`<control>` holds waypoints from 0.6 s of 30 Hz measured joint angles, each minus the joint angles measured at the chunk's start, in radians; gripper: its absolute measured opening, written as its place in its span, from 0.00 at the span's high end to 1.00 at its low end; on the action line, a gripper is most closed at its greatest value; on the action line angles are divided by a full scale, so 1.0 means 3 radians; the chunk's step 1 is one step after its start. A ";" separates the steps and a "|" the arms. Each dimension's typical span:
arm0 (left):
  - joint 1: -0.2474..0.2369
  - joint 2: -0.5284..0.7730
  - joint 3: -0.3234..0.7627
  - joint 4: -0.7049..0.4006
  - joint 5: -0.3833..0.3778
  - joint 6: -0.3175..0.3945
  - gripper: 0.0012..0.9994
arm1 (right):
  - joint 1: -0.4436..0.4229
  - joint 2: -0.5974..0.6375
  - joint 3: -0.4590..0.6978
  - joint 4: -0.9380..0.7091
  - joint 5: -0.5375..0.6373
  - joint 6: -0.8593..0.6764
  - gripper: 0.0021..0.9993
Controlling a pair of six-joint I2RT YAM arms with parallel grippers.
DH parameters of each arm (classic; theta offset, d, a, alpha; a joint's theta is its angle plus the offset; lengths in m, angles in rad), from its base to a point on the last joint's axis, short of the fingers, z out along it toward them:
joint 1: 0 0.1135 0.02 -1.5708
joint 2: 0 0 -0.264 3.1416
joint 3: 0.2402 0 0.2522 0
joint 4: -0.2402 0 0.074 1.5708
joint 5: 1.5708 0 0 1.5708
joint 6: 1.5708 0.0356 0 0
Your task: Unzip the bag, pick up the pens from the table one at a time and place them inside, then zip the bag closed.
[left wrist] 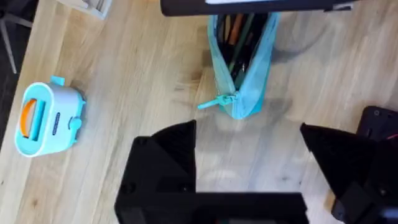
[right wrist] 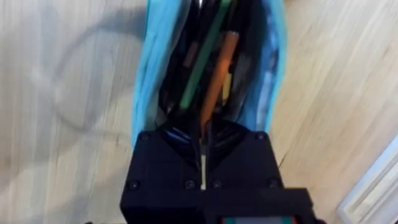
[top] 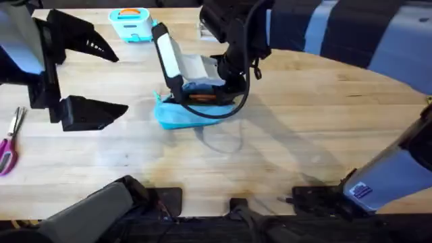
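- Table (top: 324, 121): light wooden planks, spread beneath both claws and under every item.
- Right arm, seen from overhead: reached across the middle, right gripper (top: 202, 96) lowered into the mouth of the bag (top: 177, 116).
- Left gripper (top: 108, 77): raised well to the left of the bag, fingers (left wrist: 165, 158) spread wide apart and clamped on nothing; bag lay straight ahead of them in the left wrist view, not touched.
- Bag (left wrist: 244, 74): light blue, lying on the table, unzipped, top gaping open directly below the right claw; teal pull tab (left wrist: 211, 102) stuck out at the closed end nearest the left claw.
- Toy toaster (top: 131, 22): teal with an orange top, stood beyond the left claw and well apart from the bag.
- Scissors (top: 9, 145): pink-handled, lay at the table's left edge, outside the left claw.
- Right claw's fingers (right wrist: 177, 140): pressed together around the end of an orange pen (right wrist: 219, 74), pen slanting down inside the open bag (right wrist: 149, 74) just ahead of the fingertips.
- Inside the pouch beside that pen: a green stick (right wrist: 202, 68) and other dark ones, alongside and partly hidden.
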 joint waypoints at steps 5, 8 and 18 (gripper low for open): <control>0.0000 0.0000 0.0000 0.0000 0.0001 0.0000 0.01 | 0.0089 0.0070 0.0000 0.0109 -0.0163 -0.0022 0.97; 0.0000 -0.0001 0.0000 0.0000 0.0000 0.0000 0.01 | 0.0156 0.0170 0.0000 0.0154 -0.0217 -0.0025 0.97; 0.0000 -0.0001 0.0000 0.0000 0.0001 -0.0001 0.01 | 0.0214 0.0195 0.0001 0.0244 -0.0274 -0.0033 0.26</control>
